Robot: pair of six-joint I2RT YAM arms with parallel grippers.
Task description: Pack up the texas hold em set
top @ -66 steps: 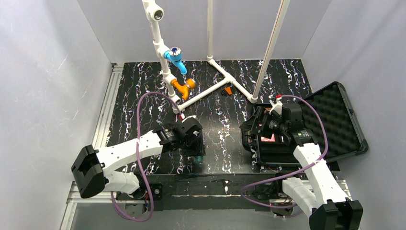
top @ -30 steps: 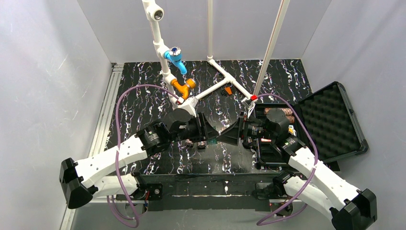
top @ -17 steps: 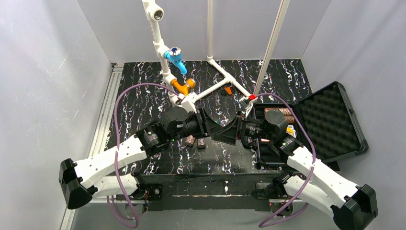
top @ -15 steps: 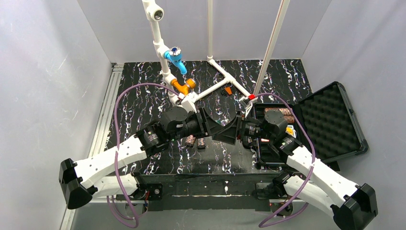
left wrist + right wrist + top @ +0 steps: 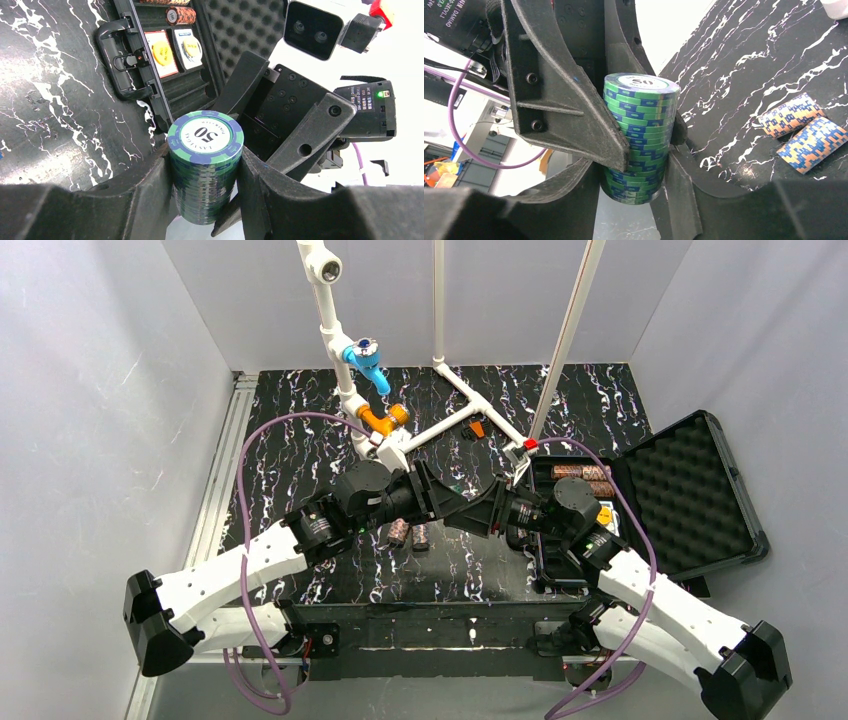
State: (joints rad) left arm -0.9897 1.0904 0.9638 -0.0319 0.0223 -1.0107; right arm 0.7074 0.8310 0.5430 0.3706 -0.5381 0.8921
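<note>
A stack of green-and-blue poker chips, top chip marked 50, hangs in the air over the table's middle, and my left gripper is shut on its sides. From the opposite side my right gripper is closing on the same chip stack lower down, its fingers crossing the left ones. From above, the left gripper and right gripper meet tip to tip and hide the chips. The open black case lies at the right, with chip rolls in its tray.
Two orange-and-blue chip rolls lie on the black marbled table under the left arm. The case tray also holds two card decks, next to its handle. A white pipe frame stands behind the grippers.
The right gripper came in from the case side and is closing its fingers around the chip stack that the left gripper holds. Both grippers have moved toward each other.
</note>
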